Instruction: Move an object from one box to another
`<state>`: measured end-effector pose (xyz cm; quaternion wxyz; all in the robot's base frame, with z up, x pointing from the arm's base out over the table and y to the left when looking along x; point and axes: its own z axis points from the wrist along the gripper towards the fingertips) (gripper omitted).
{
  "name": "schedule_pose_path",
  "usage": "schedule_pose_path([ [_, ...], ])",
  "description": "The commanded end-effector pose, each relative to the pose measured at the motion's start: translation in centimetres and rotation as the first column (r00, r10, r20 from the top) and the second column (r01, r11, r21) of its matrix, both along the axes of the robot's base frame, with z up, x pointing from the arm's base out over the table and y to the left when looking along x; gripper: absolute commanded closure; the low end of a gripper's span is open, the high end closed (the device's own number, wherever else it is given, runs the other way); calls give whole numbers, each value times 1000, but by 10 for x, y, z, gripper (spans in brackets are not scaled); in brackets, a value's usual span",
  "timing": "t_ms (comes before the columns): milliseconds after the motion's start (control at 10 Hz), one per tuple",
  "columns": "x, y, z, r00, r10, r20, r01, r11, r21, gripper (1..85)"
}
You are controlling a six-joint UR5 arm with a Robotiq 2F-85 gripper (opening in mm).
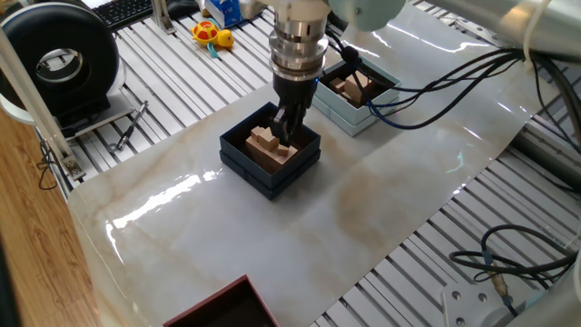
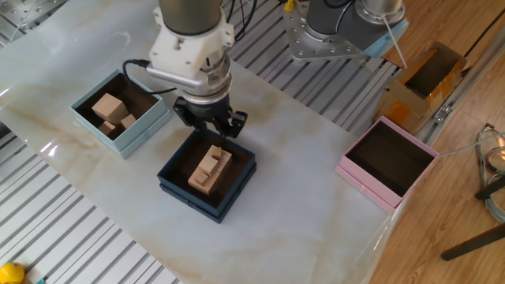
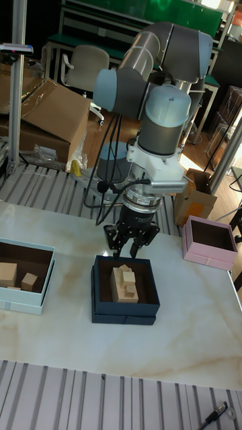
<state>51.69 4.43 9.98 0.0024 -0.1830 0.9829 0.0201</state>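
Note:
The dark box point(image 1: 270, 168) point(image 2: 207, 177) point(image 3: 125, 306) stands mid-table and holds light-brown wooden pieces. Small blocks lie in it on top of a larger block point(image 1: 263, 138) point(image 2: 208, 170) point(image 3: 124, 283). In the other views the pieces read as one pile. My gripper point(image 1: 287, 134) point(image 2: 213, 130) point(image 3: 128, 250) is open, with nothing between its fingers. It hangs just over the box's far side, above the wood. The pale blue-grey box point(image 1: 338, 111) point(image 2: 87, 118) point(image 3: 23, 302) stands beside the dark one and holds a big tan cube point(image 2: 108, 105) and a smaller block point(image 2: 127, 122).
A pink box point(image 2: 387, 193) point(image 3: 210, 259) stands at the table's edge. A maroon box point(image 1: 227, 309) shows at the near edge in one fixed view. Black cables point(image 1: 436, 82) hang from my arm above the tabletop. Slatted metal surrounds the marble top.

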Motion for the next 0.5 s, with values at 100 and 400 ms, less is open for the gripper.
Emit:
schedule_pose_path([
  [100, 0, 0, -16, 999, 45, -1, -45, 999, -5, 380],
  [400, -3, 3, -13, 998, 55, -6, -55, 998, 17, 380],
])
